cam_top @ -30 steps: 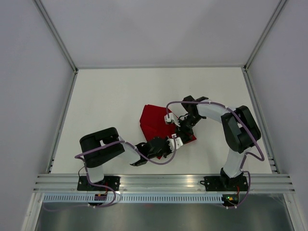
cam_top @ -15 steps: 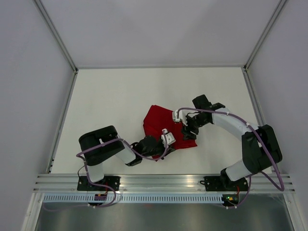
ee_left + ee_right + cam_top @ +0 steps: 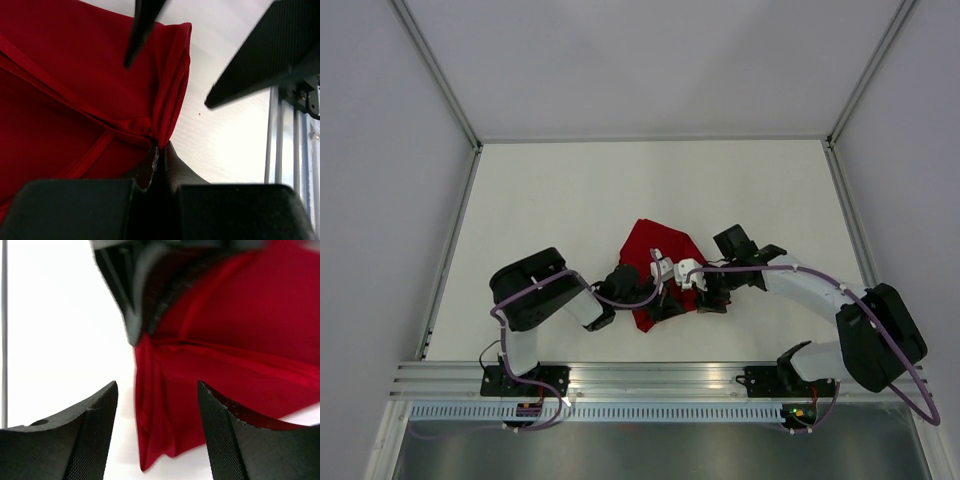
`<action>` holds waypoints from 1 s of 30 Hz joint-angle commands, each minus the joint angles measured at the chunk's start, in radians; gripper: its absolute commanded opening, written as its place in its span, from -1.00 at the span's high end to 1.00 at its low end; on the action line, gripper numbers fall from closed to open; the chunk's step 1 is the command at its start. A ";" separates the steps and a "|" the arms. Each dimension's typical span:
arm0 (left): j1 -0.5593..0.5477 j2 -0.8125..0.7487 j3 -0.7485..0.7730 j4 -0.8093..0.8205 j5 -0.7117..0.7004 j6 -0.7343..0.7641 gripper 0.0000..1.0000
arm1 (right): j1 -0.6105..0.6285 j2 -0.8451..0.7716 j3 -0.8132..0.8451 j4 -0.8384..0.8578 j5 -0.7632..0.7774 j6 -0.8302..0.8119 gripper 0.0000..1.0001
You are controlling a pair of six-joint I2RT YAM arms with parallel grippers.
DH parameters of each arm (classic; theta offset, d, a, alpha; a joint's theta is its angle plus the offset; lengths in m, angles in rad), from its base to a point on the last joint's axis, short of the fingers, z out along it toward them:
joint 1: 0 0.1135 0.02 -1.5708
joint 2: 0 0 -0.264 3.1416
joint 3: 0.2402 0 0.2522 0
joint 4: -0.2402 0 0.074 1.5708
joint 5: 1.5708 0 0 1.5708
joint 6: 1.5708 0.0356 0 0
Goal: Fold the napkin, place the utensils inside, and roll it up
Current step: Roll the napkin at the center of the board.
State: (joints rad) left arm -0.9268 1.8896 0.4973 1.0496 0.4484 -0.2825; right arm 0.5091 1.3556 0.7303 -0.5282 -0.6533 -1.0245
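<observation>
Red napkin [image 3: 660,255] lies bunched, partly folded, at middle of desk [image 3: 550,200]. Left tool [image 3: 159,150] pressed together, pinching gathered napkin corner. Right tool [image 3: 157,390] spread, empty, just beside cloth edge. Utensils not visible anywhere. Judgement: fold unfinished, loading and rolling left.

The worktop [image 3: 550,200] is white and matte. Pale grey walls close it in on three sides: the left wall [image 3: 380,150], the back wall [image 3: 650,60] and the right wall [image 3: 910,120]. A slanted aluminium profile rises from each far corner, one on the left [image 3: 434,70] and one on the right [image 3: 869,70]. A thin metal rail [image 3: 449,255] follows the left edge of the worktop, and another [image 3: 859,250] follows the right edge. Along the near edge lies a broad grooved aluminium rail [image 3: 650,378], then a slotted strip [image 3: 660,410], then a grey metal sheet [image 3: 660,450]. In the left wrist view a small dark speck [image 3: 199,113] sits on the white surface.
</observation>
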 commanded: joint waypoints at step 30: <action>0.049 -0.047 -0.011 -0.013 0.047 -0.146 0.35 | 0.086 0.247 0.047 -0.062 0.047 0.006 0.67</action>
State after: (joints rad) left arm -0.8806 1.8954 0.5091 1.0389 0.5682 -0.4469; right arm 0.6174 1.5387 0.7574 -0.4759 -0.5842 -1.0271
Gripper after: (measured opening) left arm 0.318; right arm 0.303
